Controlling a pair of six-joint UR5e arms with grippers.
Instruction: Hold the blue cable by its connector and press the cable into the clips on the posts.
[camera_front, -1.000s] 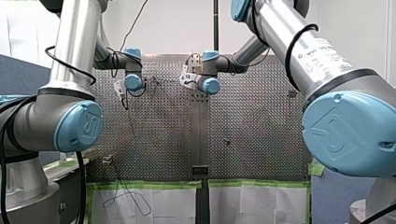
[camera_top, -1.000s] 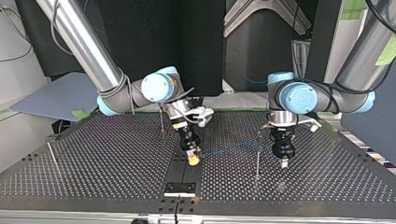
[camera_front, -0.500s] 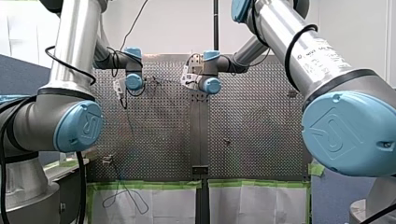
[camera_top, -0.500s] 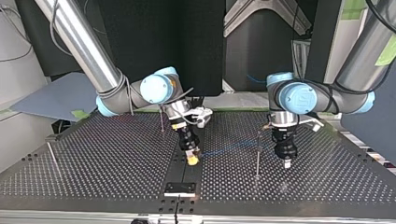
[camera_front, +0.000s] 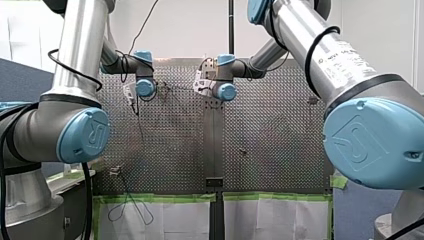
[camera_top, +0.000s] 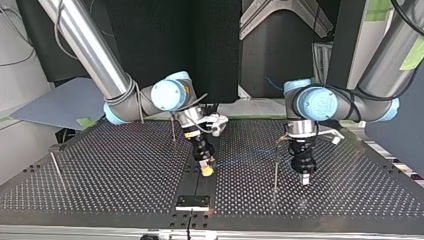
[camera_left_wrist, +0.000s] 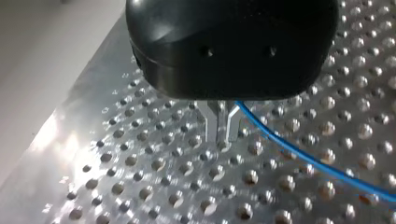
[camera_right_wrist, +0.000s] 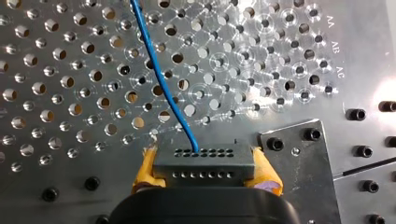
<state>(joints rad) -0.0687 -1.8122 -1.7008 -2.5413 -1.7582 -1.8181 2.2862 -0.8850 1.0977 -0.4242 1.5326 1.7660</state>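
My left pincer (camera_top: 303, 180) has slid a little nearer to the thin post (camera_top: 275, 167) since a second ago. My right pincer (camera_right_wrist: 205, 172) has stayed where it was.

The blue cable (camera_right_wrist: 161, 79) starts at the dark connector (camera_right_wrist: 203, 163). The connector sits between the yellow pads (camera_right_wrist: 145, 170) of my right pincer, which squeeze it from both sides. It is held tight there. From the connector the cable runs straight ahead of this pincer, out over the table (camera_right_wrist: 56, 70) with all its little holes. It goes toward the post and my left pincer.

My left pincer is black, with two metal fingers (camera_left_wrist: 212, 121) pointing down at the table. The fingers are pulled in narrow, with just a thin slit between them. The blue cable comes out right beside one finger and runs off to the side, low over the holes. I cannot tell if the fingers pinch it.

The post stands upright just beside my left pincer, between it and my right pincer. Two more posts stand well apart on the far side of my right pincer.
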